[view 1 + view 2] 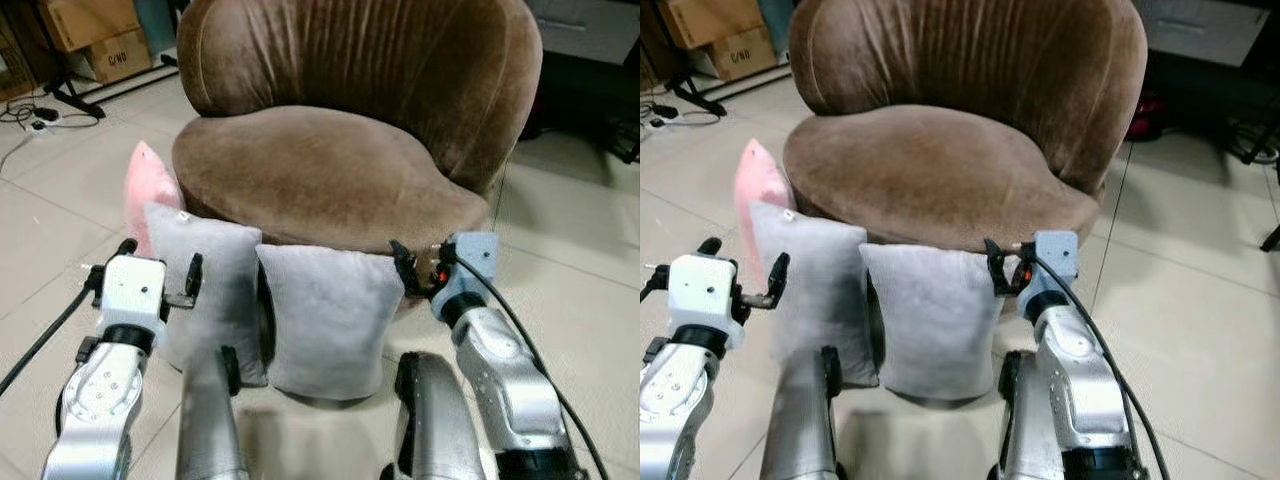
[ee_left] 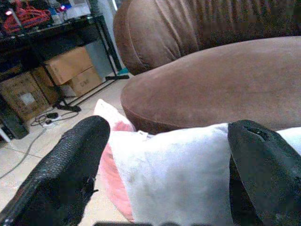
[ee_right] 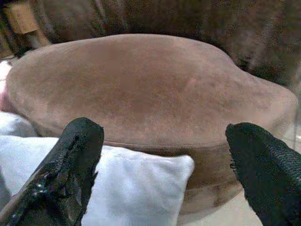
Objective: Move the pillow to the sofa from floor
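The two square grey fabric pillows stood upright on the pale tiled floor, leaning against the front edge of the sofa seat, which kept them from tipping. The right-hand grey pillow stood close beside the left-hand grey pillow. A pink cushion was wedged behind the left-hand one, against the left front corner of the seat. None had been lifted yet.

The round brown velvet sofa had a wide, bare seat cushion directly behind the pillows, so I judged the transfer required a short lift up and forward.

My left gripper hovered at the top left corner of the left-hand pillow, fingers spread wide; in the left wrist view the pillow's top edge lay between the two fingertips. My right gripper sat at the top right corner of the right-hand pillow, level with the seat's front edge, fingers likewise spread and holding nothing. I judged that both were positioned to bracket a top edge before closing.

Soft fabric would compress and slip, so a deep pinch was advisable.

Cardboard boxes and cables lay well apart at the far left.
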Tool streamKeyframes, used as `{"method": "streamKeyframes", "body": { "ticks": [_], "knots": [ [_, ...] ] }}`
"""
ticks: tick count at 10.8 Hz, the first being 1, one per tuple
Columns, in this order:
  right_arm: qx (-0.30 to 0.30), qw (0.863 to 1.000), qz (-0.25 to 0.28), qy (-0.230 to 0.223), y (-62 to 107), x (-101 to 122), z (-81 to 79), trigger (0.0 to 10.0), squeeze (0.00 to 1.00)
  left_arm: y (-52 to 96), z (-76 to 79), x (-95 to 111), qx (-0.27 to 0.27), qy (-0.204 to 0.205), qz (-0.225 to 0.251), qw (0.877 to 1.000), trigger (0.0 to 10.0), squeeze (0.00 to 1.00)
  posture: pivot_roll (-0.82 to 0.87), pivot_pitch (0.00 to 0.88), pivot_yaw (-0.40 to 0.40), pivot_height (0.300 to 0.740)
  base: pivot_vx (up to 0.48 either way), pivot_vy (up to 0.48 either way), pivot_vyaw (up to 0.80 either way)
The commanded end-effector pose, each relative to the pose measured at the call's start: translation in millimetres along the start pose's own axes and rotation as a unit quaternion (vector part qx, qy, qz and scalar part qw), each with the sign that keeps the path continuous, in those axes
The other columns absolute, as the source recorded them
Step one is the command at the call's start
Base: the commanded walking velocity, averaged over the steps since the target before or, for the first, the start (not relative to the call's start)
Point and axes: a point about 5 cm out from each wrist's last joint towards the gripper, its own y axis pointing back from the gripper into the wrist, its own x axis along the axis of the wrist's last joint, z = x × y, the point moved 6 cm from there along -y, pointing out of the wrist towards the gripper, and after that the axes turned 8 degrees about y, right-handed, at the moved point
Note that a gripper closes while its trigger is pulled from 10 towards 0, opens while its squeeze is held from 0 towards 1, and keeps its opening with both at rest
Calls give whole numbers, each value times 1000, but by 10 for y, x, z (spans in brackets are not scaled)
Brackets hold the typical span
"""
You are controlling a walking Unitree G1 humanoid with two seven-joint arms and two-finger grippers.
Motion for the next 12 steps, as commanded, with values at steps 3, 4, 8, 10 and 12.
{"method": "streamKeyframes", "body": {
  "ticks": [3, 4, 8, 10, 12],
  "knots": [
    [-10, 1000, 3, 6, 12, 8, 67, 10000, 0, 4, 47, 8, -12, 9, 3, 1000, 10000, 0, -76, 0, -23, 423, 187, 0, -263],
    [5, 999, 5, 39, 12, 33, 25, 10000, 0, 16, 53, 10, -14, 10, 4, 1000, 10000, 0, -75, 0, -24, 423, 292, 0, 800],
    [-8, 1000, 3, 17, 12, 19, 55, 10000, 0, 29, 62, 22, -15, 11, 5, 1000, 10000, 0, -73, 0, -29, 423, 295, 0, 600],
    [-23, 999, -13, 28, 0, -45, 117, 10000, 0, 22, 57, 14, -10, -3, 2, 1000, 10000, 0, -71, 0, -30, 423, 133, 0, 0],
    [-23, 999, -15, 22, -10, -47, 140, 10000, 0, 3, 64, 11, -15, -2, 1, 1000, 10000, 0, -70, 0, -30, 423, 0, 0, 0]
  ]
}}
